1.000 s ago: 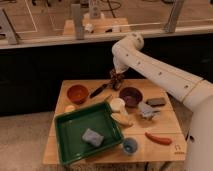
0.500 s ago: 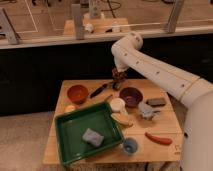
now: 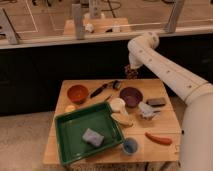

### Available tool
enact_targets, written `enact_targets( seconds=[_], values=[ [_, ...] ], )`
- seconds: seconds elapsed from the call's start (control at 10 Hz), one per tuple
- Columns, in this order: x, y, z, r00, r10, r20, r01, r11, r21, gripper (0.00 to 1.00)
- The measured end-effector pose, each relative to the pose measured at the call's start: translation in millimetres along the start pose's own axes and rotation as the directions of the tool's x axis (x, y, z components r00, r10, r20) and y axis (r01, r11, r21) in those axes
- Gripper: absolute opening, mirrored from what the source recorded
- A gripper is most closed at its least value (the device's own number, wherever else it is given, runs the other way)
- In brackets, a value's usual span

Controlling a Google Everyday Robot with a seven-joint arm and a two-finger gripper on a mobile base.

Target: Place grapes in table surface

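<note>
White arm: reaches in from the right edge, elbow up at 12 o'clock of the tabletop, upper arm cut off by the frame.
Gripper (image 3: 132,71): hangs over the far edge of the table surface (image 3: 165,125), at about 12 o'clock; its own parts are too dark to make out.
Grapes (image 3: 132,73): a dark red-purple clump at the gripper tip, seemingly held there, above the wood and not resting on it.
Purple bowl (image 3: 131,96): just below the gripper, toward 6 o'clock; contents cannot be seen.
Orange bowl (image 3: 77,93): at 9 o'clock of the purple bowl, well apart; looks bare inside.
Black utensil (image 3: 101,90): lies between the two bowls, detail unclear.
Green tray (image 3: 70,140): at 7 o'clock on the table, holding one grey block (image 3: 92,137).
Blue cup (image 3: 130,146): just beside the tray's right corner.
Carrot-like piece (image 3: 158,138): at 5 o'clock, lying flat.
Small pale items at table centre: hard to identify.
</note>
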Motion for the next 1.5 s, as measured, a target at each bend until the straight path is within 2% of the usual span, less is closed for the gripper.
enact_targets(
  seconds=[0.2, 0.4, 0.6, 0.8, 1.0, 1.5],
  values=[
    [55.3, 2.8, 10.7, 0.996, 0.093, -0.004, -0.093, 0.996, -0.003, 0.00],
    [95.8, 8.2, 21.4, 0.985, 0.173, -0.005, -0.173, 0.985, -0.023, 0.00],
    [120.9, 14.8, 33.6, 0.971, 0.237, 0.000, -0.237, 0.970, -0.047, 0.00],
    [127.2, 24.1, 46.4, 0.963, 0.268, 0.013, -0.266, 0.961, -0.072, 0.02],
    [127.4, 32.0, 55.6, 0.962, 0.271, 0.015, -0.269, 0.959, -0.087, 0.18],
    [131.5, 48.7, 69.5, 0.959, 0.283, 0.022, -0.279, 0.954, -0.113, 0.70]
  ],
)
